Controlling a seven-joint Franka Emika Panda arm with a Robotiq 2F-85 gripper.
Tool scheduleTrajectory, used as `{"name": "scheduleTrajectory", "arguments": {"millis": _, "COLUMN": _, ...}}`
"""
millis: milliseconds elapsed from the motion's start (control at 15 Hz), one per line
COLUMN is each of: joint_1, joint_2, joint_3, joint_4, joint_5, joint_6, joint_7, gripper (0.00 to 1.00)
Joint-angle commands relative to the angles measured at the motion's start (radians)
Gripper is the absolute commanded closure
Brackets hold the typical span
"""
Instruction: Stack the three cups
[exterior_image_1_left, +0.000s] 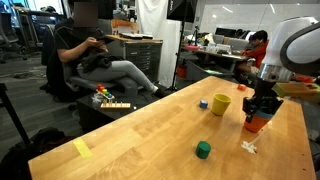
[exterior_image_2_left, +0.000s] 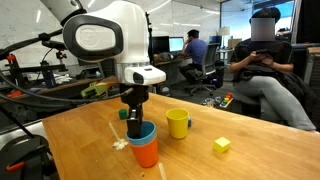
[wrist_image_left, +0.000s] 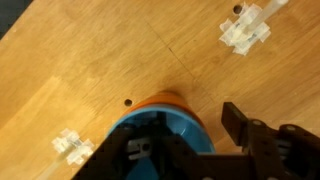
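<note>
At the far end of the light wooden table (exterior_image_2_left: 250, 160), I have 2 of the 3 cups together: the small blue plastic cup (exterior_image_2_left: 143, 131) sits nested in the tapered orange-red plastic cup (exterior_image_2_left: 146, 153). The plain yellow plastic cup (exterior_image_2_left: 178, 123) stands upright just beside them, apart from the pair, so I judge the stack to be 1 cup short.

The gripper (exterior_image_2_left: 137, 122) hangs straight down over the nested pair. In the wrist view 1 finger (wrist_image_left: 240, 125) is outside the blue wall, and the other seems to be down inside the cup. The jaws straddle the blue rim, but they have not clamped on it, and I cannot tell whether they are closing.

The white arm (exterior_image_2_left: 100, 35) is folded high above the spot, wrist vertical and tool pointing at the table.

As I read it, the step in hand is working at the blue-and-orange pair. The next move calls for joining the yellow cup to it. Either way the lift must be straight and the cups centred, because a tilt could catch a rim and tip one over.
</note>
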Motion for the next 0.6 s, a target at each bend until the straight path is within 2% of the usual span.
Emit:
{"name": "scheduleTrajectory", "arguments": {"millis": 0, "joint_1": 0.003, "joint_2": 0.002, "joint_3": -0.003, "joint_4": 0.019, "joint_5": 0.026, "joint_6": -0.016, "joint_7": -0.017, "gripper": 0.7}}
{"name": "scheduleTrajectory", "arguments": {"millis": 200, "joint_1": 0.004, "joint_2": -0.007, "joint_3": -0.001, "joint_4": 0.018, "joint_5": 0.035, "joint_6": -0.022, "joint_7": -0.018, "gripper": 0.94}}
{"name": "scheduleTrajectory", "arguments": {"millis": 267, "joint_1": 0.005, "joint_2": -0.012, "joint_3": -0.001, "joint_4": 0.016, "joint_5": 0.035, "joint_6": -0.022, "joint_7": -0.018, "gripper": 0.99}}
{"name": "scheduleTrajectory", "arguments": {"millis": 533, "joint_1": 0.01, "joint_2": -0.041, "joint_3": -0.004, "joint_4": 0.007, "joint_5": 0.019, "joint_6": -0.026, "joint_7": -0.01, "gripper": 0.98}}
